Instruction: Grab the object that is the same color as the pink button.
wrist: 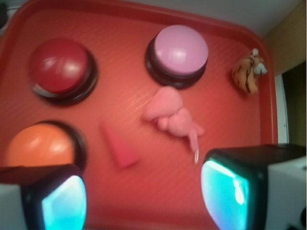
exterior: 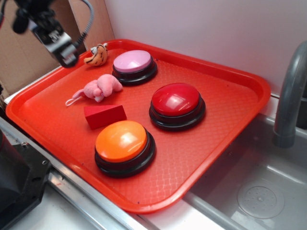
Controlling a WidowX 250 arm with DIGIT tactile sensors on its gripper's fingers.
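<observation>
The pink plush toy (exterior: 102,87) lies on the red tray (exterior: 225,96) just in front of the pink button (exterior: 133,63), its thin loop string trailing to the left. In the wrist view the toy (wrist: 171,115) sits below the pink button (wrist: 180,50), its string ending near my right pad. My gripper (exterior: 67,56) hovers high over the tray's far-left corner, left of the toy. In the wrist view my gripper (wrist: 144,199) is open, with only tray floor between the two cyan pads (wrist: 225,196).
A red wedge block (exterior: 104,115), an orange button (exterior: 123,143) and a red button (exterior: 176,102) share the tray. An orange tiger plush (exterior: 97,55) lies at the far-left rim. A steel sink (exterior: 259,191) with a grey faucet (exterior: 290,96) is on the right.
</observation>
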